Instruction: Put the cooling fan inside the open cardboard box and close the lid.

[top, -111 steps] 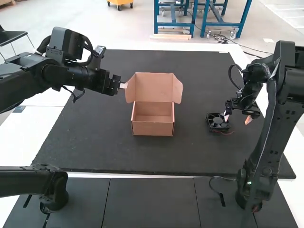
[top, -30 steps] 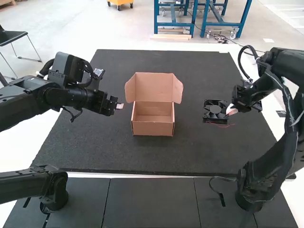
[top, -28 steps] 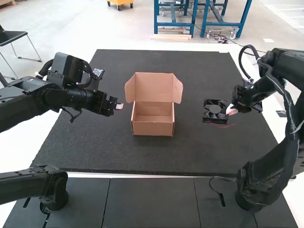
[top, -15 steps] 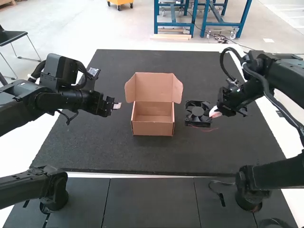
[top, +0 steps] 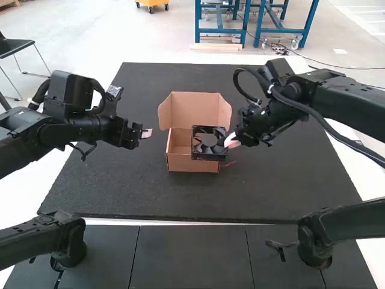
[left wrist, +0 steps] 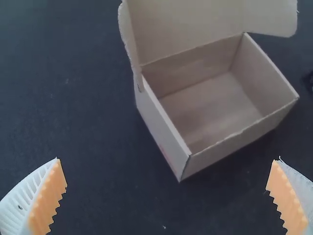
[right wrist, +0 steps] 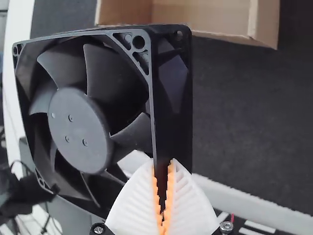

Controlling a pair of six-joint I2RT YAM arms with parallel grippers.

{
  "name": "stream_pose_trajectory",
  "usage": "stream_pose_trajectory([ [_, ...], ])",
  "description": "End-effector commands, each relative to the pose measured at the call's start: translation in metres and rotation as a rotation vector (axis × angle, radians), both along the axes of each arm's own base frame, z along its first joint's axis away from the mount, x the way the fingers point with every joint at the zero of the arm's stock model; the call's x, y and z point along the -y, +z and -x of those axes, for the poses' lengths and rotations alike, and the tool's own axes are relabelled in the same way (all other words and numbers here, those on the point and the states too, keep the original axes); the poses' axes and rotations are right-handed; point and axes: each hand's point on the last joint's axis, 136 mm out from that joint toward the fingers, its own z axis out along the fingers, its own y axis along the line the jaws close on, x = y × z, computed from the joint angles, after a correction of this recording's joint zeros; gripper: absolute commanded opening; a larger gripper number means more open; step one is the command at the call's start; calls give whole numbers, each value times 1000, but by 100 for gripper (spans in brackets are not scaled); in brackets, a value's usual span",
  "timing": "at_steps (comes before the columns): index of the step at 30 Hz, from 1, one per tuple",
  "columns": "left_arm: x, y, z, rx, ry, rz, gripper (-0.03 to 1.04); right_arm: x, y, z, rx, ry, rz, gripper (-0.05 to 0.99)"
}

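We've got the right pincer (right wrist: 163, 188) clamped on the black square cooling fan (right wrist: 98, 112); left pincer (top: 146, 133) wide apart, brown cardboard box (top: 192, 160) just ahead.

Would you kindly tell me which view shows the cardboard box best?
The left wrist view: the cardboard box sits close, lid raised, bare inside exposed. In the high view the cooling fan, held by the right gripper, covers part of it. The right wrist view catches one edge beyond the fan.
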Motion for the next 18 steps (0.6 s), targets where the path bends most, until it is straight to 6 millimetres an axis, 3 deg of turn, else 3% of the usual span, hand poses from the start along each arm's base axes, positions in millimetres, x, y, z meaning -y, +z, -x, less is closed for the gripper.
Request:
stream_pose_trajectory([
  [1, -3, 11, -2, 44, 9, 1, 97, -10, 4, 4, -21, -5, -26, -2],
  [9, -3, 19, -3, 72, 9, 13, 97, -24, -4, -6, -44, 17, -10, -2],
  [18, -1, 22, -5, 93, 6, 22, 97, -45, -6, -35, -23, 51, 24, -2],
])
